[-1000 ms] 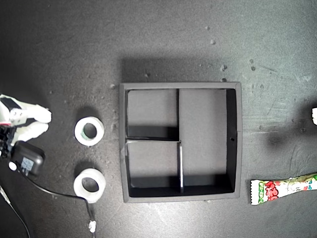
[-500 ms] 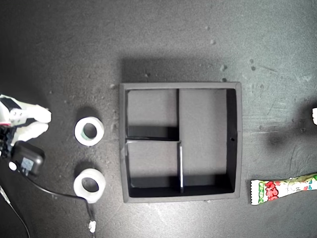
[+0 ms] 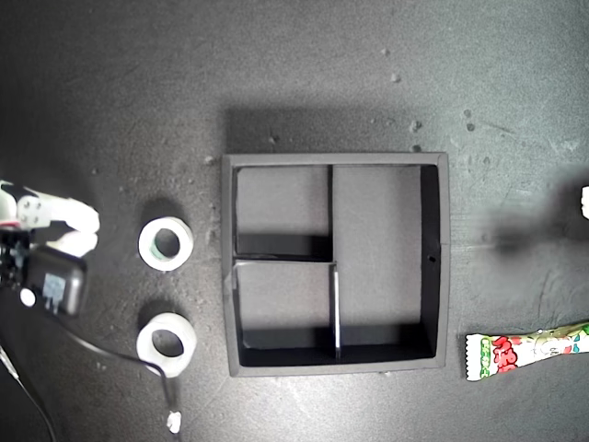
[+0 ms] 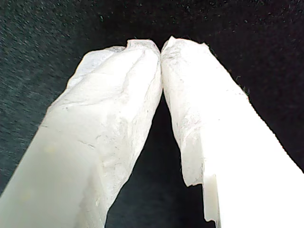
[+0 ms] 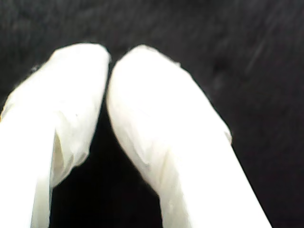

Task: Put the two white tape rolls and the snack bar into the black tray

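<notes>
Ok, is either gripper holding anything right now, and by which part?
Nothing is held. My first gripper and my second gripper both show fingertips closed together over bare dark surface, with nothing between them.

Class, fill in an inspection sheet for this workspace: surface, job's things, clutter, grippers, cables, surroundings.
Surface: dark mat, speckled with pale crumbs.
Job's things: black tray, all compartments empty; two white tape rolls outside it, on the exterior view's left; snack bar outside, at the exterior view's lower right.
Clutter: none.
Grippers: my first gripper shut, empty; my second gripper shut, empty.
Cables: black cable from an arm's camera module.
Surroundings: nothing seen.
</notes>
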Robot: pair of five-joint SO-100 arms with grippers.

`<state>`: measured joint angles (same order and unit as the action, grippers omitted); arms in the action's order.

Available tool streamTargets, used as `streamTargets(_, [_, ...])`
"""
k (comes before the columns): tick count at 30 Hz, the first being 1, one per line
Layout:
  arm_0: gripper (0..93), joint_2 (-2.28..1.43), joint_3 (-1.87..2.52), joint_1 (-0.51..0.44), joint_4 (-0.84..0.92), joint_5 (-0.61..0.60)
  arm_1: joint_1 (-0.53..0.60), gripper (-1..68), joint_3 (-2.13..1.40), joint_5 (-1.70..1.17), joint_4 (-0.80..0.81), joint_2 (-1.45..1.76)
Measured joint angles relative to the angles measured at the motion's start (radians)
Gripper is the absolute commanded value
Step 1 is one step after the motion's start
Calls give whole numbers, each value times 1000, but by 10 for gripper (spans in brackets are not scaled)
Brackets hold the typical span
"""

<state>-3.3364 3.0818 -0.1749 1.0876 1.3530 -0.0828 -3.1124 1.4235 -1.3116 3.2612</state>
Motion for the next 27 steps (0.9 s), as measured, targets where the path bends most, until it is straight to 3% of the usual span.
streamTargets(6, [155, 0, -100, 25, -179, -311, 3, -2, 0, 253, 106, -11])
streamTargets(12, [166, 295, -437, 41, -129, -433, -32, -3, 0, 385, 285, -12])
streamTargets(19, [157, 1028, -821, -46, -78, -436, -3, -3, 0, 385, 525, -14])
streamTargets(27, [146, 1201, -862, -121, -63, -387, 35, -3, 0, 385, 644, -14])
